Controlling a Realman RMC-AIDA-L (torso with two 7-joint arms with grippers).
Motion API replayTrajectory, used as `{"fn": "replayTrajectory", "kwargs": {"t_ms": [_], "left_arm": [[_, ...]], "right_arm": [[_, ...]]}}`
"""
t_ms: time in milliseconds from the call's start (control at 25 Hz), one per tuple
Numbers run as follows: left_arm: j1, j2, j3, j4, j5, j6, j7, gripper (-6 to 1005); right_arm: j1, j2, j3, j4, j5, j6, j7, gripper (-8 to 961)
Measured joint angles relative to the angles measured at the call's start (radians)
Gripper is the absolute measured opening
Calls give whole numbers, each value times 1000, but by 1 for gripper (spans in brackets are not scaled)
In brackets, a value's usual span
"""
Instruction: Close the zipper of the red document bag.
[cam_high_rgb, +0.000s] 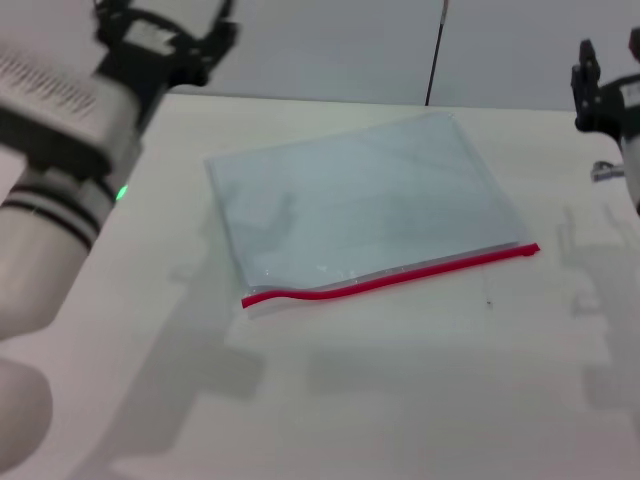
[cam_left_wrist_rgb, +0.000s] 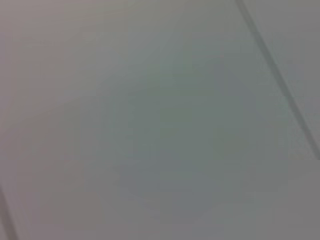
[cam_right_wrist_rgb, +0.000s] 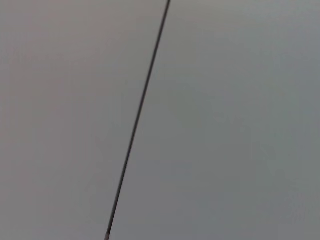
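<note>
Zipper (cam_high_rgb: 390, 281) first: you'll find it as a thin red strip along the near long edge of the document bag (cam_high_rgb: 360, 205), the closest part of the pouch to you in the head view. It runs from a left end that kinks and lifts a little off the table (cam_high_rgb: 330, 400) to a right end at the bag's near right corner, and whether it is sealed along its length or where its slider sits is too small to tell. Behind it the bag lies flat on the white table, roughly in the middle, turned slightly so its far right corner points toward the back wall (cam_high_rgb: 330, 45). The plastic is translucent pale blue-grey and you can see nothing clearly inside it. Farther back and to your left, the left gripper (cam_high_rgb: 165, 40) is raised above the table's far left corner, well apart from the bag and holding nothing; its dark fingers look spread, but you cannot tell how far. On your right, the right gripper (cam_high_rgb: 600, 85) hangs at the edge of the view above the table's far right side, also well clear of the bag and empty, and its finger spacing cannot be made out. Both wrist views give you only blurred grey surface; the right one shows a thin dark seam (cam_right_wrist_rgb: 137, 120) crossing it.
</note>
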Motion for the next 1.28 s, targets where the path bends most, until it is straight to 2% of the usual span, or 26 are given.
{"fn": "replayTrajectory", "kwargs": {"t_ms": [80,160,360,560,1160,1280], "left_arm": [[-23,-2,22,-105,-28,-135,-60,825],[-42,-2,40,-169,-64,-201,-98,848],[-71,-2,78,-248,-161,-237,-114,849],[-73,-4,108,-279,-203,-261,-156,847],[-119,-5,125,-347,-225,-268,-192,845],[-138,-6,152,-372,-256,-267,-192,845]], "right_arm": [[6,-1,-62,59,1,101,91,466],[16,0,-107,117,1,177,179,466],[73,4,-232,265,117,293,355,465],[109,2,-340,308,228,337,372,465],[138,2,-367,319,236,336,377,464],[142,2,-372,330,236,333,388,464]]}}
